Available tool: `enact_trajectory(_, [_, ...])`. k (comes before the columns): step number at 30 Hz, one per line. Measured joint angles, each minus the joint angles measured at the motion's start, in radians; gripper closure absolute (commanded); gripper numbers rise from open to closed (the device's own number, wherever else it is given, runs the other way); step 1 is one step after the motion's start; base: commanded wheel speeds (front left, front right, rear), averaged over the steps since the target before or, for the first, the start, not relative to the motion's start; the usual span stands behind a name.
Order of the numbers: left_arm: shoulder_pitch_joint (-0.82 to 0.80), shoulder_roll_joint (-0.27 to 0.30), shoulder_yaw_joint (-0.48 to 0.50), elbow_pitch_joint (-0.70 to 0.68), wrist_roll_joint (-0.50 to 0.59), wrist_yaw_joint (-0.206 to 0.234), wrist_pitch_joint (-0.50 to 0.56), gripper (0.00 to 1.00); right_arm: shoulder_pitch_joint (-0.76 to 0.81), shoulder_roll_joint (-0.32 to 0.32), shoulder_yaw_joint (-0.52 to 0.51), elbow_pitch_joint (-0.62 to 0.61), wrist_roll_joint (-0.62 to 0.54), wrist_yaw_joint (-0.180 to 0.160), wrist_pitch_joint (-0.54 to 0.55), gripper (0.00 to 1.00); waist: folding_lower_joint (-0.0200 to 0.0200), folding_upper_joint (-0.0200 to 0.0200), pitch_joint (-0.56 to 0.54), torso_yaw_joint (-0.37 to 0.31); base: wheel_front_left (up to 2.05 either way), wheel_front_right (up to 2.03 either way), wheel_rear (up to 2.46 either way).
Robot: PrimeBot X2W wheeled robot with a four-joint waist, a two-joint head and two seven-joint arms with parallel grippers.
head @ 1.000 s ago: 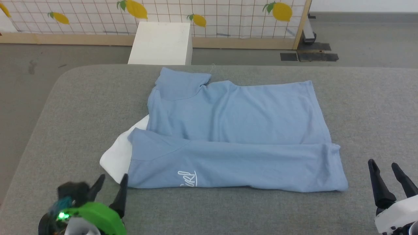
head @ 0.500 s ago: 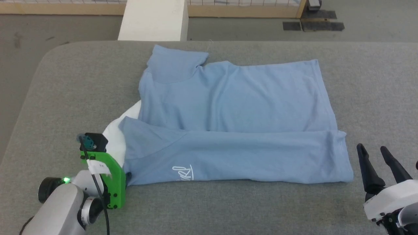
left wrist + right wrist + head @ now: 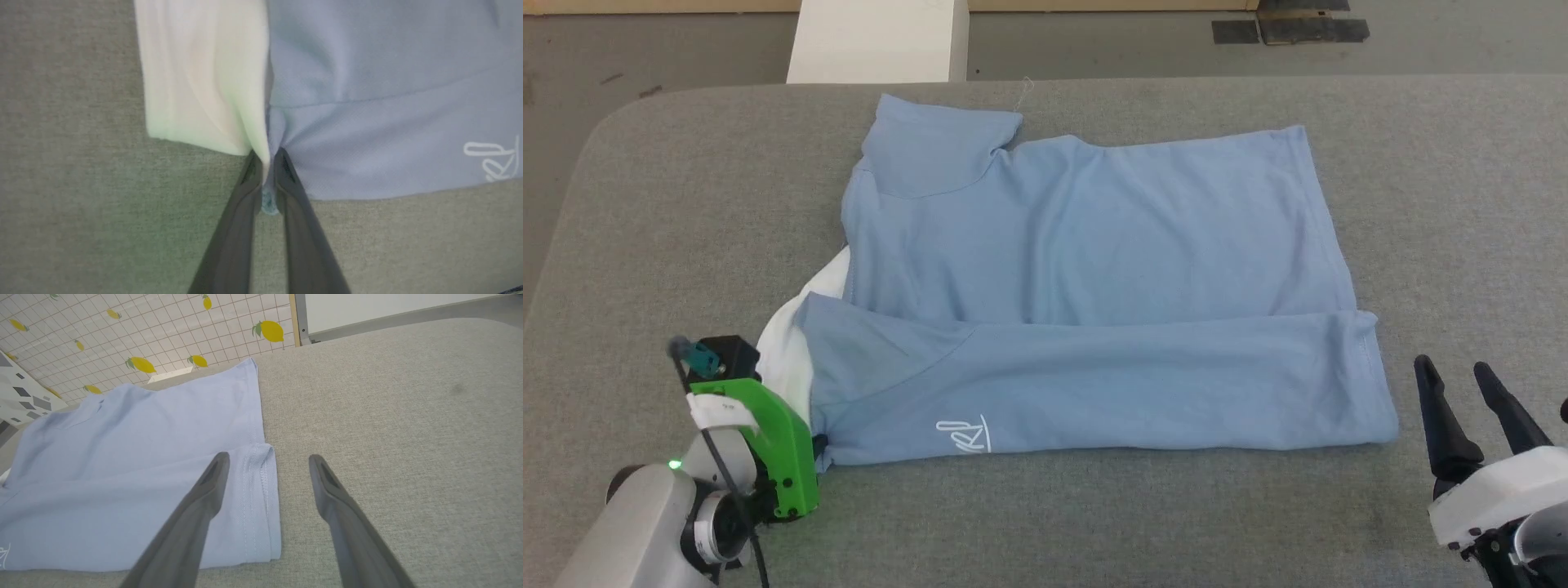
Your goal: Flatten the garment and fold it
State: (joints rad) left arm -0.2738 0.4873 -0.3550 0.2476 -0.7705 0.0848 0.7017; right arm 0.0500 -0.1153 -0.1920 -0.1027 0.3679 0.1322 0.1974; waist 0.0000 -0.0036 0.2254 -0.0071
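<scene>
Folding partway, we judge: shirt (image 3: 1086, 245) flat, near edge folded over | left hand (image 3: 267, 163) pinches its corner | right hand (image 3: 1451, 367) open beside it | more folds probably left.

1. Head view: even, diffuse room light; the worktop (image 3: 1094, 523) is uniformly lit, and the garment (image 3: 1094, 245) casts only faint shadows along its folds and near edge.
2. Left wrist view: soft focus throughout; the left hand (image 3: 267, 153) is blurred, and a greenish cast tints the garment's white cloth.
3. Right wrist view: wide-angle bending toward the edges; the right hand (image 3: 268, 458) is out of focus, the stitched hem beyond it sharp.
</scene>
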Motion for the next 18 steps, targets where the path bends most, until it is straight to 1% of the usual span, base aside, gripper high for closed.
enact_trajectory(3, [0.026,-0.01,0.034,-0.029,-0.023,0.007,-0.04,1.0,-0.011,-0.022,0.009,0.003,-0.031,0.0,0.031,0.0,0.0,0.0,-0.008,0.005,0.0,0.0,0.0])
enact_trajectory(6, [0.06,-0.017,0.07,-0.074,-0.039,0.024,-0.074,1.0,-0.029,-0.055,0.016,0.017,-0.081,0.0,0.128,0.0,0.0,0.0,-0.013,0.01,0.0,0.0,0.0])
enact_trajectory(11, [0.117,-0.014,0.128,-0.179,-0.067,0.058,-0.123,1.0,-0.107,-0.084,0.042,0.05,-0.133,0.0,0.394,0.0,0.0,0.0,0.005,0.011,0.0,0.0,0.0])
enact_trajectory(15, [0.14,-0.009,0.144,-0.242,-0.075,0.067,-0.131,1.0,-0.178,-0.1,0.098,0.06,-0.166,0.0,0.583,0.0,0.0,0.0,0.031,0.02,0.0,0.0,0.0])
enact_trajectory(18, [0.148,-0.008,0.146,-0.266,-0.082,0.067,-0.132,1.0,-0.199,-0.107,0.131,0.074,-0.189,0.0,0.716,0.0,0.0,0.0,0.052,0.03,0.0,0.0,0.0])
